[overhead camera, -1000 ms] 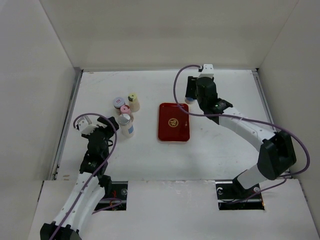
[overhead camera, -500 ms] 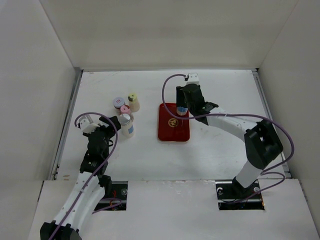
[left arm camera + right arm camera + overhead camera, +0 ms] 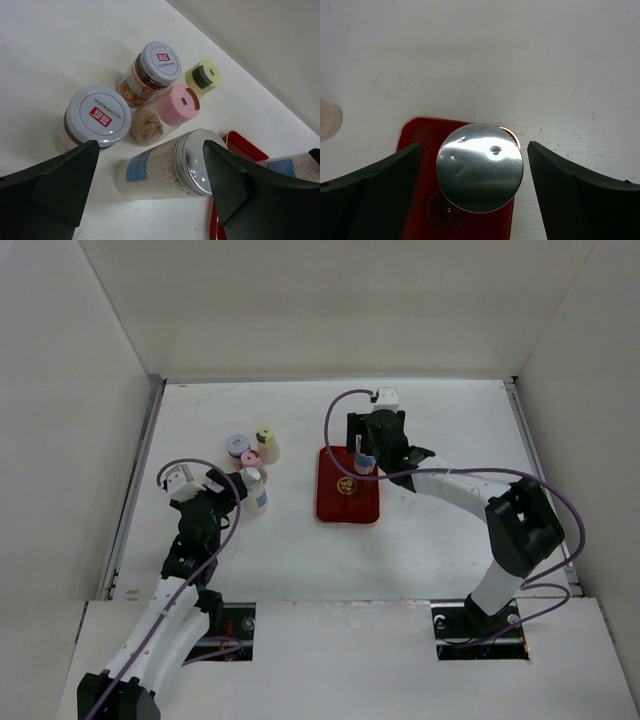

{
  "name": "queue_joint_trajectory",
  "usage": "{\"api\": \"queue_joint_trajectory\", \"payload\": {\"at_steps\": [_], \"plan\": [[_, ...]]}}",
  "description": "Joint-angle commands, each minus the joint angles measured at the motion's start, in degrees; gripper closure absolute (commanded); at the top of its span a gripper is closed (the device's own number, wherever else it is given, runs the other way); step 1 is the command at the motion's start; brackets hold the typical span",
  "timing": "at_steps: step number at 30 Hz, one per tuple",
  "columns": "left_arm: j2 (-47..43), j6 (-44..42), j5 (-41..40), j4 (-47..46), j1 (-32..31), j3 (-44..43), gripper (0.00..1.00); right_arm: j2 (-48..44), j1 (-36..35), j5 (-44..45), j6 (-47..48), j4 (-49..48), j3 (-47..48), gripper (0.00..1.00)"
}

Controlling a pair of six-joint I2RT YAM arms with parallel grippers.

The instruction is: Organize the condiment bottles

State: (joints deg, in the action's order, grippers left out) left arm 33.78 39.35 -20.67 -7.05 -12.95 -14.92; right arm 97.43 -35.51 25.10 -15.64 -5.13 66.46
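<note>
My right pincer point(image 3: 472, 147) gapes wide, gripping nothing. Between its fingers one silver-capped bottle point(image 3: 480, 167) stands on the red tray point(image 3: 420, 131), so I judge one placed. My left pincer point(image 3: 150, 147), open and empty, has a second silver-capped bottle point(image 3: 165, 172) just ahead. Beyond it wait two pale-lidded jars point(image 3: 98, 115), a pink-capped jar point(image 3: 178, 104) and a yellow-capped bottle point(image 3: 202, 76).

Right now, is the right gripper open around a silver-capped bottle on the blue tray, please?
Not quite: the tray is red, not blue, as the right wrist view shows. The right gripper is open around the silver-capped bottle on it.
</note>
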Motion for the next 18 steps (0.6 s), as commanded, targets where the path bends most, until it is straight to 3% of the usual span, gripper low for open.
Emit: {"api": "queue_joint_trajectory", "payload": {"at_steps": [1,6,9,14,18], "plan": [[0.32,-2.26,-0.16,-1.04,-1.15,-4.24,0.15,-5.3,-1.09,0.74,-0.88,-4.1,-1.85,0.05],[2.78,-5.77,-2.97,1.42,-4.14,-8.1,0.14,-16.19,-1.63,2.93,-4.13,-8.66,-11.06,0.0],[5.94,-7.88,-4.99,3.0,-6.51,-10.91,0.13,-25.33,-0.58,6.09,-11.14,-12.62,-20.81,0.0],[10.77,-10.96,-10.17,4.94,-10.73,-14.87,0.12,-42.81,4.87,8.03,-23.54,-17.27,-38.3,0.0],[16.13,-13.95,-14.13,6.34,-13.63,-18.3,0.13,-52.76,9.09,7.68,-27.95,-18.78,-48.15,0.0]]}}
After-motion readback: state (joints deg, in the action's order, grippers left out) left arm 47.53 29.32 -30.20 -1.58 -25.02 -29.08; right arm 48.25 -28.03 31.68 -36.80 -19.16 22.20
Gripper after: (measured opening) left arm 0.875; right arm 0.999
